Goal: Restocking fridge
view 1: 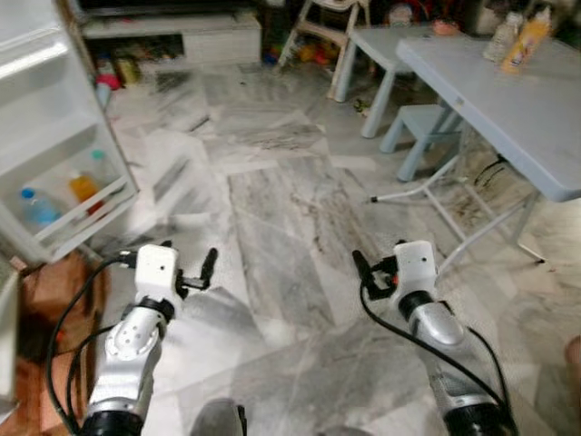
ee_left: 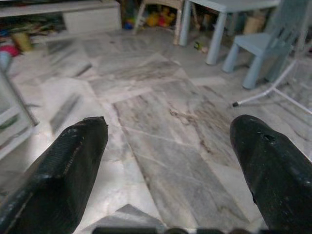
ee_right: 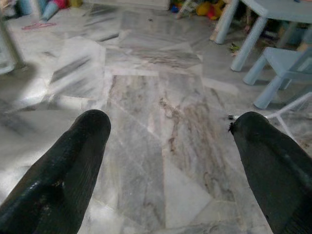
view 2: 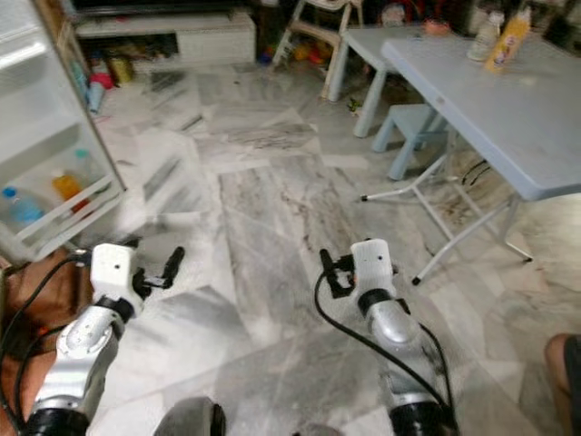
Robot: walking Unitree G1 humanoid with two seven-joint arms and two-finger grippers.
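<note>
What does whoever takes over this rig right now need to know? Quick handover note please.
Left gripper: jaws open, empty, held over the marble floor.
Right gripper: jaws open, empty, same height.
Fridge door stands open on the robot's left; its lower shelf already holds bottles, a blue-capped one and an orange one.
Two more bottles stand on the grey folding table at the far right.
Done: door open, some stock in.
Left: probably fetch the table bottles, carry them across, shelve them.
</note>
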